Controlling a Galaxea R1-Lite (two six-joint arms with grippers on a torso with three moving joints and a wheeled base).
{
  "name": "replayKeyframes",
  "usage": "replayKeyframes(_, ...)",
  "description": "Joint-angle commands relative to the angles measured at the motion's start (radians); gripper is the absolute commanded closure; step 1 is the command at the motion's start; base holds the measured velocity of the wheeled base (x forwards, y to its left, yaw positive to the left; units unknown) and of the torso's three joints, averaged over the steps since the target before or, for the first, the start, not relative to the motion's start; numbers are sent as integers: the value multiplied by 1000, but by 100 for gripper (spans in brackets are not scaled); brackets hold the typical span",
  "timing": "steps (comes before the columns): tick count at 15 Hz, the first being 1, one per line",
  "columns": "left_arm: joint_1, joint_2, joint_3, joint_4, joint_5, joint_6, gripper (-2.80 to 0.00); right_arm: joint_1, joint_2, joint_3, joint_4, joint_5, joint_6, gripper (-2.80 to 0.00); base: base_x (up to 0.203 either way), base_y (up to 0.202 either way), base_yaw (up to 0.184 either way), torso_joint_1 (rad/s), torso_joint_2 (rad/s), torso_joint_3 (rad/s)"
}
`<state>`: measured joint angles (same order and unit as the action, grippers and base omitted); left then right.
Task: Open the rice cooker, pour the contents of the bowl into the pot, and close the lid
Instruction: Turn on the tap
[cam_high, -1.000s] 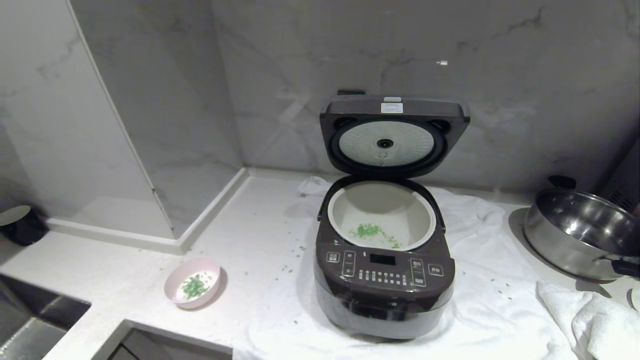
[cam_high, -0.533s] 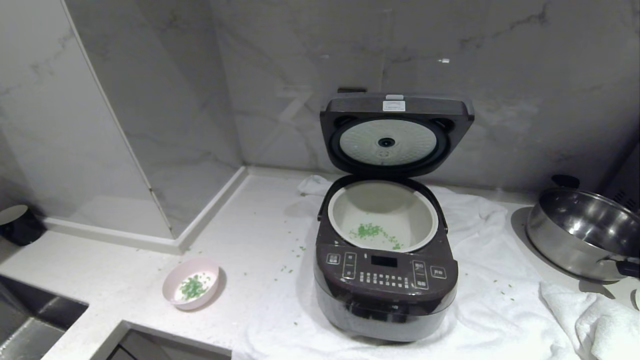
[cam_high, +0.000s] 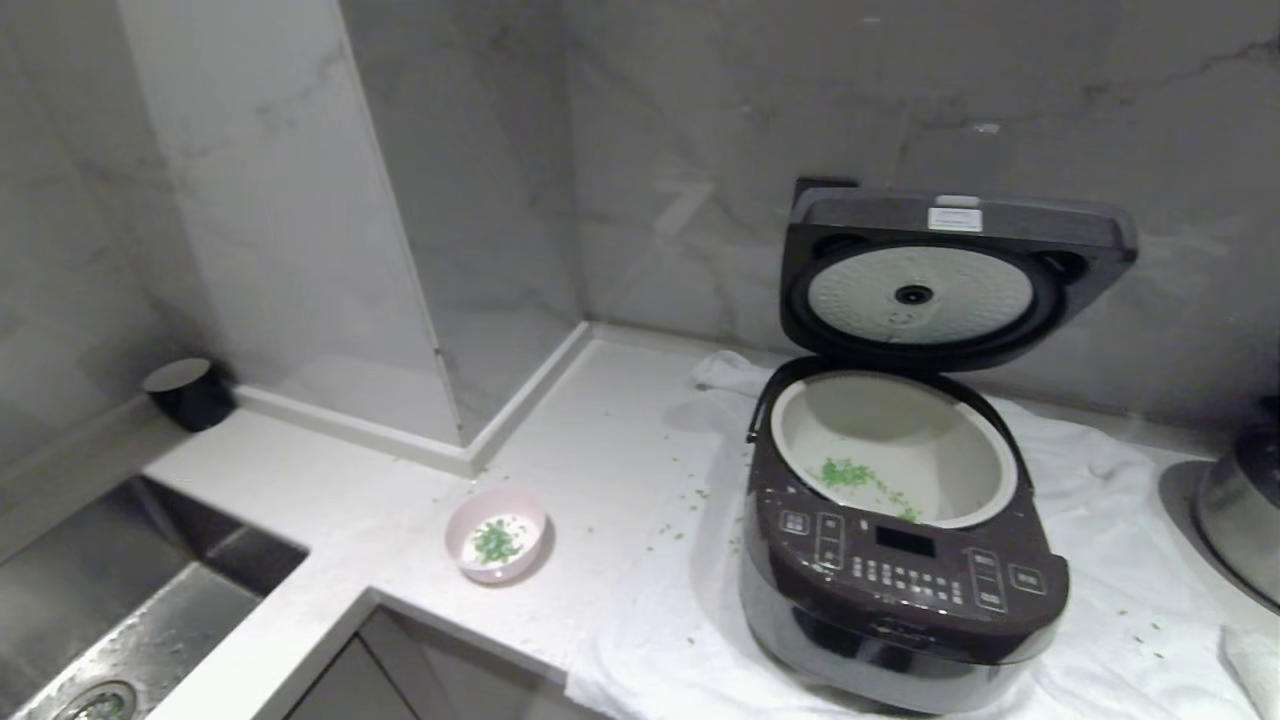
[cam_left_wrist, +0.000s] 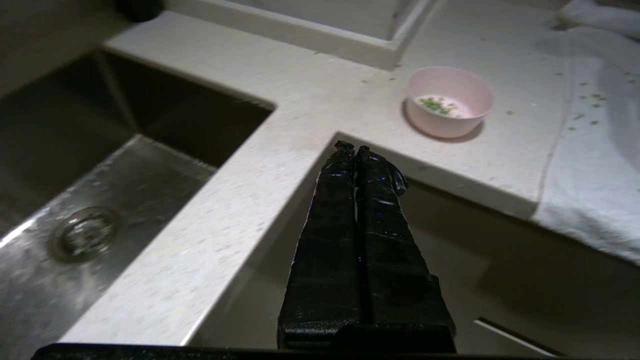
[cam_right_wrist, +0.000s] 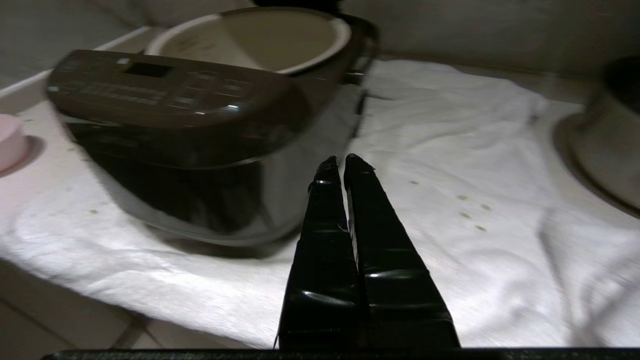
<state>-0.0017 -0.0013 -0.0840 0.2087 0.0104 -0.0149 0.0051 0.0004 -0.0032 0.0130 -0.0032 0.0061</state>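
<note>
The dark brown-grey rice cooker (cam_high: 900, 590) (cam_right_wrist: 170, 130) stands on a white cloth with its lid (cam_high: 950, 270) swung up, showing the dimpled white disc. Its off-white pot (cam_high: 960, 470) (cam_right_wrist: 260, 37) holds a scatter of green bits (cam_high: 850, 472). The small pink bowl (cam_high: 497, 533) (cam_left_wrist: 449, 101) sits on the counter to the cooker's left, with chopped green bits and whitish matter (cam_high: 493, 540) (cam_left_wrist: 439, 105) inside. My left gripper (cam_left_wrist: 354, 148) hangs shut and empty out in front of the counter's front edge, short of the bowl. My right gripper (cam_right_wrist: 342, 160) is shut and empty, high in front of the cooker. Neither arm shows in the head view.
A steel sink (cam_high: 110, 620) (cam_left_wrist: 90, 200) lies at the left, with a black cup (cam_high: 188, 392) behind it. A white cloth (cam_high: 680, 620) (cam_right_wrist: 450, 165) covers the counter under the cooker. A shiny steel pan (cam_high: 1240, 520) (cam_right_wrist: 605, 130) stands at the far right. Green bits litter the counter.
The whole head view has swung to the left: cooker and bowl now sit further right in the picture, and the sink has come into sight. The things themselves have not moved.
</note>
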Motion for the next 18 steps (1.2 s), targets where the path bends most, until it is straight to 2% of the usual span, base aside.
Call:
replayKeyframes(1, 0, 0, 1, 1, 0, 0, 0, 1, 0, 0, 1, 0, 0, 0, -2, 0, 178, -1, -4, -1)
replayKeyframes(11, 0, -2, 0, 1, 0, 0, 0, 1, 0, 0, 1, 0, 0, 0, 0, -6, 166, 2, 2, 4)
replayKeyframes(18, 0, -2, 0, 1, 0, 0, 0, 1, 0, 0, 1, 0, 0, 0, 0, 0, 10, 1, 1, 0)
